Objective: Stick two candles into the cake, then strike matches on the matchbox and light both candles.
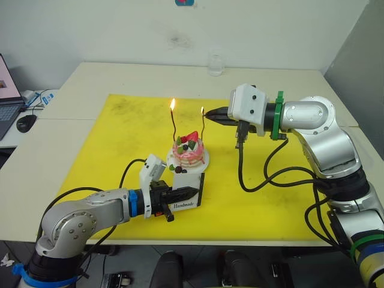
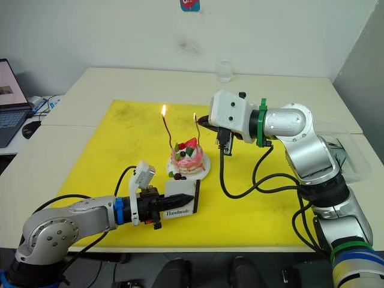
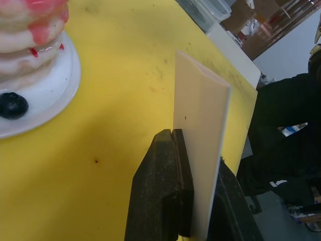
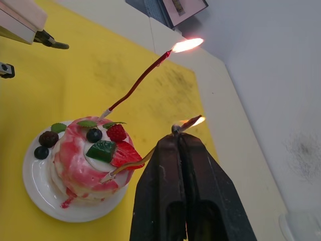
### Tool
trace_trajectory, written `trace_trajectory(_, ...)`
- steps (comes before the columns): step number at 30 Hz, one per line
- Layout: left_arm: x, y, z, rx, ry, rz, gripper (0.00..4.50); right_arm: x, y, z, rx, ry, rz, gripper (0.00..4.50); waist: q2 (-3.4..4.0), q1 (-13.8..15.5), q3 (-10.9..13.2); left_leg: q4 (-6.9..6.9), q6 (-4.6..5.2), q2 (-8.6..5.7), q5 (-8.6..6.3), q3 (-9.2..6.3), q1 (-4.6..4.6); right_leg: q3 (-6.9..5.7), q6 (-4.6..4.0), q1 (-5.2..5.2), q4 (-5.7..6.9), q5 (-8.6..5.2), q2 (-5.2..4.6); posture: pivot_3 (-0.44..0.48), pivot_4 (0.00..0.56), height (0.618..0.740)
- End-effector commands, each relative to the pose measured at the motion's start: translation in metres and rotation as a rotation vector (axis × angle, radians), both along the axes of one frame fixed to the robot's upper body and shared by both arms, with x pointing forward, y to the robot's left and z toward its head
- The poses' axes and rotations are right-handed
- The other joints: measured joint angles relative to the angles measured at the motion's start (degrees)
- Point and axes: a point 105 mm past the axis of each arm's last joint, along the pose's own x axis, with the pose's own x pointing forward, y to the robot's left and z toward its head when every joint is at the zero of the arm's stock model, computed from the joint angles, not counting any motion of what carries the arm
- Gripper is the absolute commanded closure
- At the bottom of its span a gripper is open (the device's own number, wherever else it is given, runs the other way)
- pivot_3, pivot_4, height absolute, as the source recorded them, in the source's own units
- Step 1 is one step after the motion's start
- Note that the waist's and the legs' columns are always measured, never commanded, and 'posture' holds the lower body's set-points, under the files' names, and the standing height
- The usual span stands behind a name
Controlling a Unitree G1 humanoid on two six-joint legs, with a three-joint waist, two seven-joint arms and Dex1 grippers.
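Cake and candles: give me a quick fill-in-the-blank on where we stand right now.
1. The red candle is already ____.
2. The left claw holds the ____ upright beside the cake.
3. The right claw holds a burning ____ at the gold candle.
4. The mat under the cake is ____.

Missing: lit; matchbox; match; yellow

Yellow mat point(image 1: 108, 144) on pale table point(image 1: 120, 75), clear glass point(image 1: 216, 64), laptop point(image 1: 5, 102), mouse point(image 1: 26, 123)

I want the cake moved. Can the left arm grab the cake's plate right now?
Probably not yet. The left gripper is shut on the matchbox, which stands between it and the plate. It would need to put the matchbox down first.
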Motion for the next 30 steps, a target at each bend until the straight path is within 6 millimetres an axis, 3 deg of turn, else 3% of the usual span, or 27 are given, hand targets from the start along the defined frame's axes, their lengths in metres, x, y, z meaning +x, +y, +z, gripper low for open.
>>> trace_trajectory(1, -0.0022, -0.0047, 0.0064, -0.014, -0.029, -0.028, 4.5, -0.0069, 0.0009, 0.02, 0.033, -0.071, 0.014, 4.47, 0.0, 0.0, 0.0, 0.0, 0.0, 0.0, 0.0, 0.0, 0.0, 0.0, 0.0, 0.0, 0.0, 0.0, 0.0, 0.0, 0.15, 0.729)
trace_trajectory(30, -0.0024, -0.0053, 0.0061, -0.017, -0.028, -0.032, 4.5, -0.0058, -0.0008, 0.0187, 0.04, -0.053, 0.002, 4.47, 0.0, 0.0, 0.0, -0.01, 0.0, 0.0, 0.0, 0.0, 0.0, 0.0, 0.0, 0.0, -0.01, 0.0, 0.0, 0.0, 0.15, 0.729)
